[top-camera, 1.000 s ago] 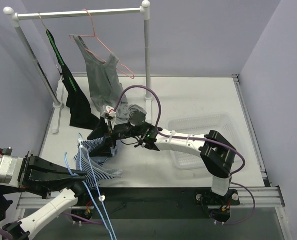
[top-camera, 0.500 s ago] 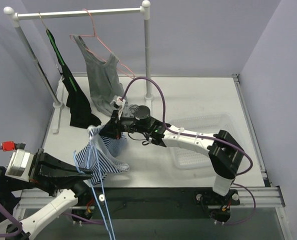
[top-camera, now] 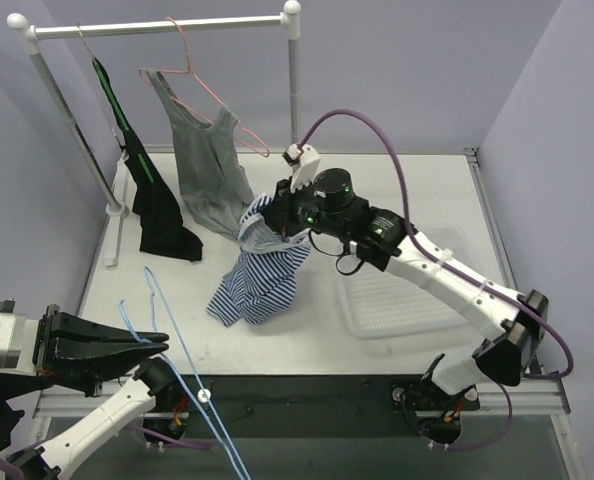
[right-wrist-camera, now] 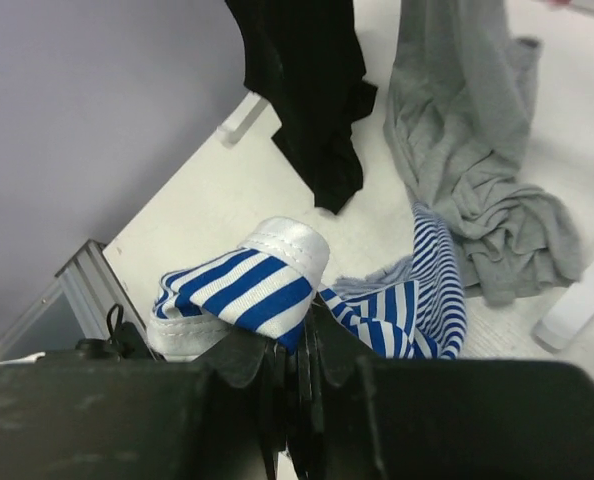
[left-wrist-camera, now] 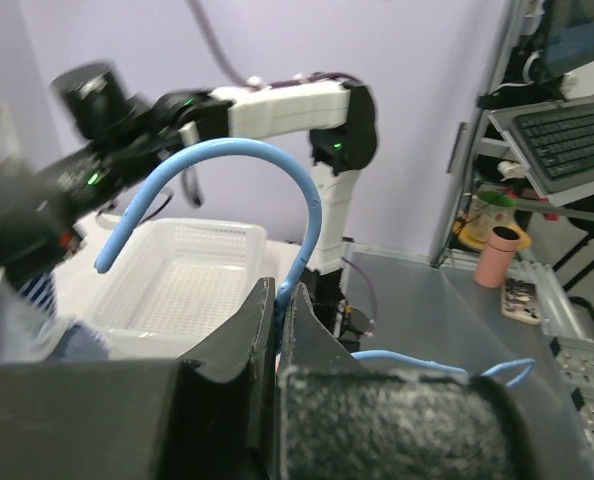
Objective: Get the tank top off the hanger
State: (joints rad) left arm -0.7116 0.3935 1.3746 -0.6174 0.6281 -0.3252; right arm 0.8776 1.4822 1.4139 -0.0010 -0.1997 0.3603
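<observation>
The right fingers (right-wrist-camera: 239,362) are clamped on a small folded edge of the striped tank top (top-camera: 257,280). It hangs bunched just to the 9 o'clock side of the centre of the surface (top-camera: 427,200), and its lower hem looks close to that surface. The left fingers (left-wrist-camera: 245,335) are pinched together on the blue hanger (left-wrist-camera: 227,148) at 7 o'clock, which appears clear of the cloth. So thin a hold may slip and drop the top. A swing toward 11 o'clock could snag the grey top (top-camera: 209,160) hanging there.

Blue-white striped tank top (top-camera: 262,280) hanging bunched, light blue hanger (left-wrist-camera: 314,215) well apart
</observation>
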